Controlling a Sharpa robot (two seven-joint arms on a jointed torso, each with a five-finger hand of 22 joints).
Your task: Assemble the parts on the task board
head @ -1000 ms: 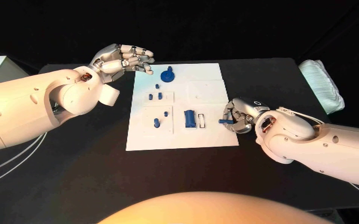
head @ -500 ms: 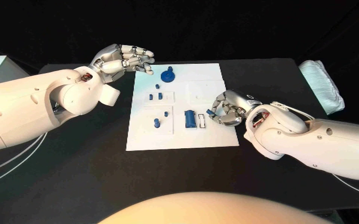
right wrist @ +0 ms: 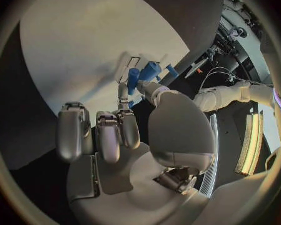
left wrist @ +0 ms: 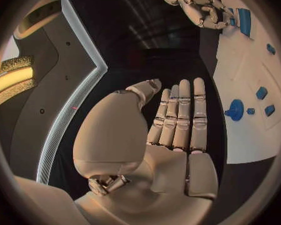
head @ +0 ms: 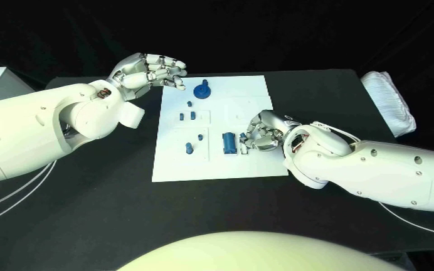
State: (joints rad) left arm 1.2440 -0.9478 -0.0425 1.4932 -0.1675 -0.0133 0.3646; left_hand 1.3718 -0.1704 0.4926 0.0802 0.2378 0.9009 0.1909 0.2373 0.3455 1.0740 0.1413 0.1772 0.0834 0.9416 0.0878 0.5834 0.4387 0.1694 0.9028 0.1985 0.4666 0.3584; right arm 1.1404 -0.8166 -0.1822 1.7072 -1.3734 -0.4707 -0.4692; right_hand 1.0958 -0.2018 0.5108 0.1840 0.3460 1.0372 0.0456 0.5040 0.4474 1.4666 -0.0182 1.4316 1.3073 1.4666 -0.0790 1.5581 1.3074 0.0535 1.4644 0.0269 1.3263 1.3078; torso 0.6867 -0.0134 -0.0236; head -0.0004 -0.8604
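Observation:
The white task board (head: 258,105) lies mid-table. On it are a round blue knob (head: 202,89), several small blue pegs such as one (head: 188,148) on the left side, and a blue block (head: 229,142) upright in a slot. My right hand (head: 261,132) hovers over the board's right half, just beside the block. It pinches a small blue part (right wrist: 152,72) between thumb and a finger. My left hand (head: 150,70) is raised off the board's far left corner, holding nothing. Its fingers (left wrist: 180,115) are held partly curled, with the knob (left wrist: 235,109) beyond them.
A folded white cloth (head: 390,103) lies at the table's right edge. A pale box (head: 5,83) stands at the far left, with cables (head: 20,194) on the table below my left arm.
My right hand has moved left from the board's right edge in over the board, carrying the small blue part up to the blue block. The left hand has stayed put.

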